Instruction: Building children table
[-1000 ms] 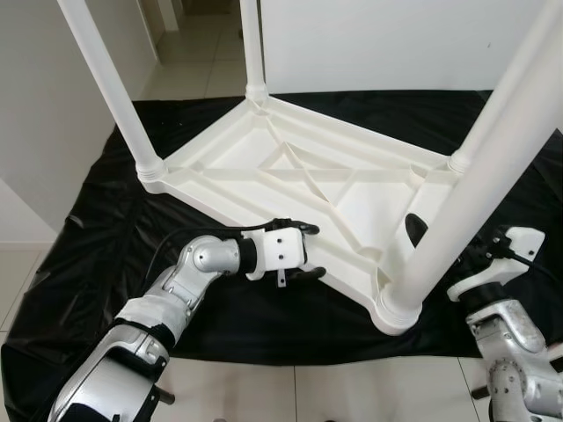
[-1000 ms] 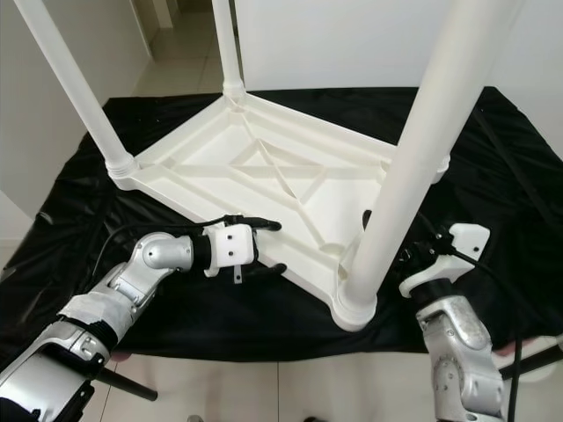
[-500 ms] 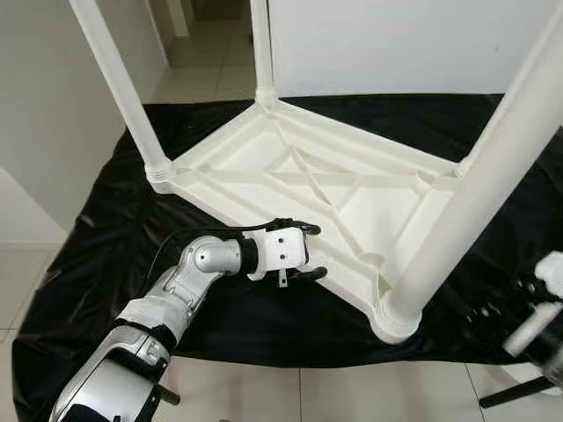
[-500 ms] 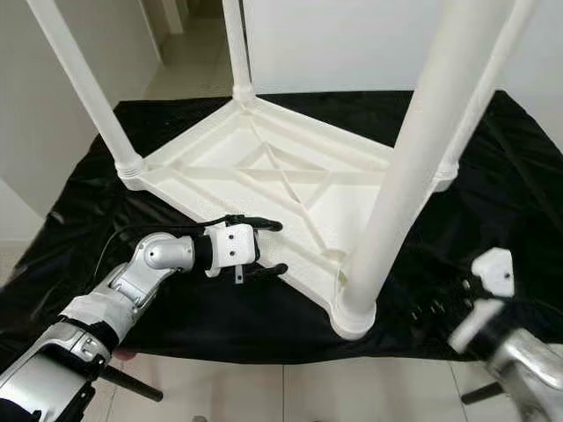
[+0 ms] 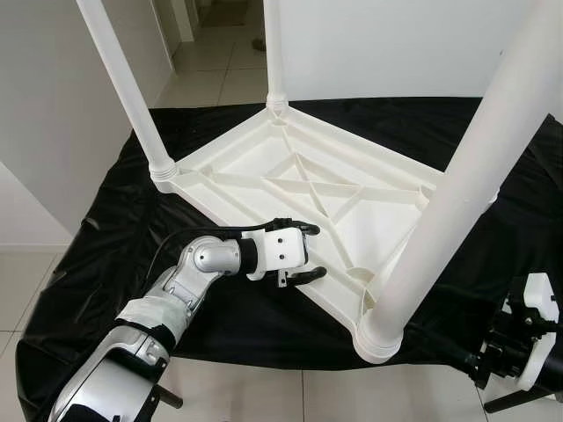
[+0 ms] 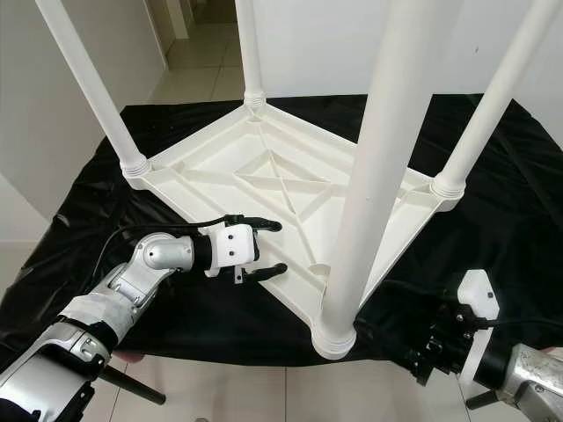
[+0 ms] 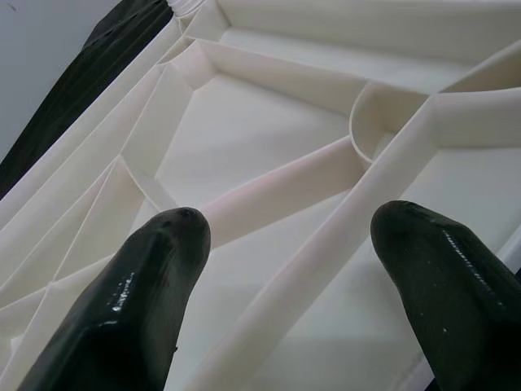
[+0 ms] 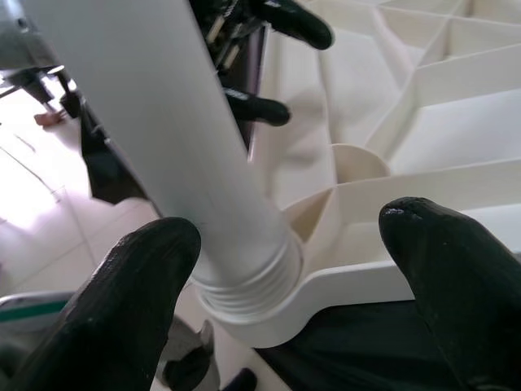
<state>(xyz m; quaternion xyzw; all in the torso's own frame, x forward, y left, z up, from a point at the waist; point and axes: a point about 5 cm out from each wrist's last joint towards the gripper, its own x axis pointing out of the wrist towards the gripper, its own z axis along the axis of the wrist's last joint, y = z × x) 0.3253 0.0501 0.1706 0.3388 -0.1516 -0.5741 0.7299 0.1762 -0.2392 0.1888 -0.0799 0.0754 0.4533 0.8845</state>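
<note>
A white plastic children's table (image 5: 255,163) lies upside down on a black sheet (image 5: 114,229), with its legs pointing up. The near leg (image 5: 457,193) stands screwed into the front corner socket (image 6: 334,334). My left gripper (image 5: 317,251) is open, with both fingers above the table's near rim; in the left wrist view its fingers (image 7: 155,269) frame the ribbed underside. My right gripper (image 6: 420,356) hangs low at the right, apart from the near leg. Its wrist view shows it open (image 8: 289,224), facing the leg's base (image 8: 244,285).
The black sheet covers a work table on a tiled floor (image 5: 229,391). White walls stand at the left (image 5: 53,114) and behind (image 5: 387,44), with a corridor (image 5: 211,35) between them. Three other legs rise at the left (image 5: 123,88), back (image 5: 273,53) and right (image 6: 493,97).
My right gripper has drawn back from beside the near leg, down toward the lower right. The camera has shifted too. The left gripper stays at the rim.
</note>
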